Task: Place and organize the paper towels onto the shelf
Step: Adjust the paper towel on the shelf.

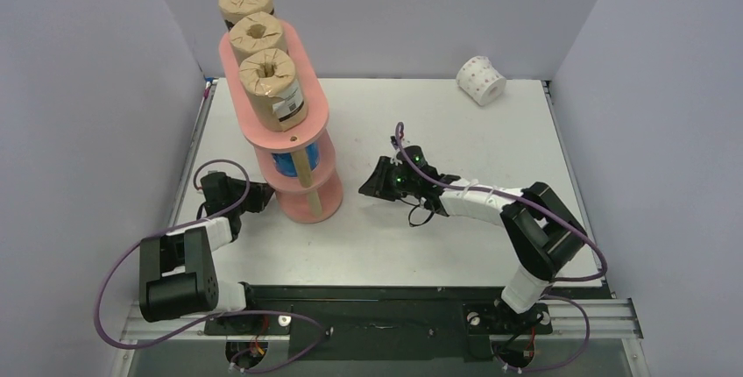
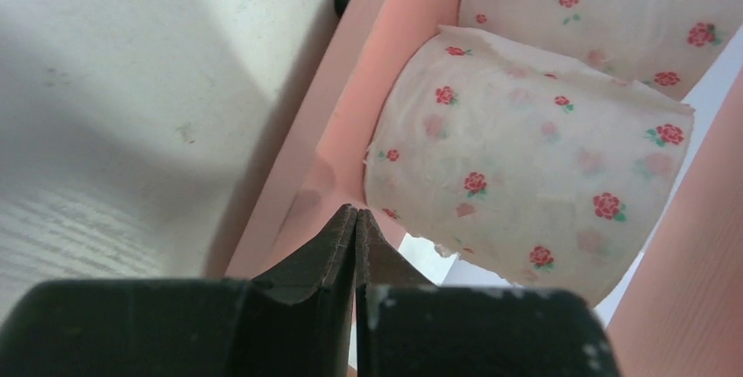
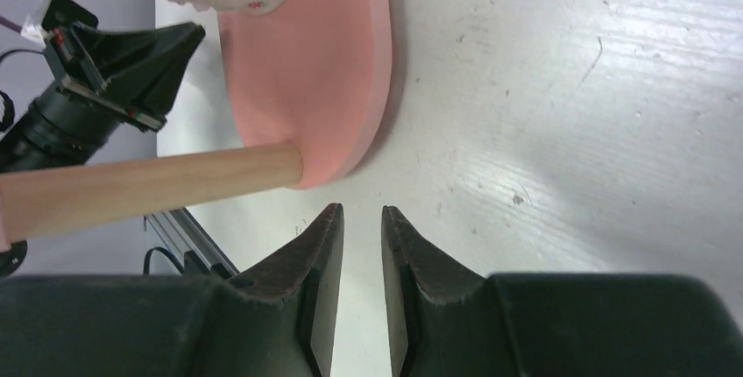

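Your left gripper, shut empty, beside a rose-print roll on the shelf; your right gripper, slightly parted, empty, nearby.

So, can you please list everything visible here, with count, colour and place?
shelf: one, pink, three tiers, left of table
brown rolls: three, brown, top tier
blue roll: one visible, blue, middle tier, mostly hidden
white rolls: two, white with red flowers, bottom tier
loose roll: one, white dotted, far right of table
table: one, white
left hand: one, black, shut, empty, by bottom tier
right hand: one, black, slightly open, empty, near shelf foot
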Robot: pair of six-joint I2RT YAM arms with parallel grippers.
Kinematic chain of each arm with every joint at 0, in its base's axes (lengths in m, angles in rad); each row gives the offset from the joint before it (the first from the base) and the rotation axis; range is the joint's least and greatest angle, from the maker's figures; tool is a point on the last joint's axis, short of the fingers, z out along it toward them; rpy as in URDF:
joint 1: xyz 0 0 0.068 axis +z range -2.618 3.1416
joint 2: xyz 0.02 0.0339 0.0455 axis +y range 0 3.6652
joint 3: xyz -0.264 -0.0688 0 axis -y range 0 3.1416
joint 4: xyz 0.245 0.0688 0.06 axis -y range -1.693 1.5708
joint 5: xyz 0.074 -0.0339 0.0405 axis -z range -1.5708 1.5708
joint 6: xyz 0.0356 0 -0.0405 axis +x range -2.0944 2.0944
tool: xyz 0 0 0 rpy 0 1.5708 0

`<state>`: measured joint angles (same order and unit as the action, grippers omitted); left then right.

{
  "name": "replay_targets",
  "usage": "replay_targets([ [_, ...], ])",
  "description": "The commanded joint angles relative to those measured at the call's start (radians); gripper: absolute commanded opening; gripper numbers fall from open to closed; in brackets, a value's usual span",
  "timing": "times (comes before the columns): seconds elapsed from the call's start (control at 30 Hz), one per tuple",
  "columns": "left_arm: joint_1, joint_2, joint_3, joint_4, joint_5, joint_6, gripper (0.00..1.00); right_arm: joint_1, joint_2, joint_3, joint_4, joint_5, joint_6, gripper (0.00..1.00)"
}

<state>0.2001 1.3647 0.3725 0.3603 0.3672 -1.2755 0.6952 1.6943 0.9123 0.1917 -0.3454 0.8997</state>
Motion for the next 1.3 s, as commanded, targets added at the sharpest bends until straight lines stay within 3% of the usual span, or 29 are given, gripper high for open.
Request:
replay_targets([
  [0.0,-0.021,0.017,0.068,0.097,0.001,-0.010,0.00,-0.001,-0.092,-0.052,0.031,0.031,-0.051,0.20],
  [0.5,-0.076,0.119,0.111,0.164,-0.010,-0.042,0.00,-0.017,-0.220,-0.156,0.025,0.064,-0.070,0.19],
  [1.27,-0.095,0.152,0.116,0.220,0.041,-0.050,0.00,-0.045,-0.316,-0.204,-0.037,0.117,-0.102,0.19],
])
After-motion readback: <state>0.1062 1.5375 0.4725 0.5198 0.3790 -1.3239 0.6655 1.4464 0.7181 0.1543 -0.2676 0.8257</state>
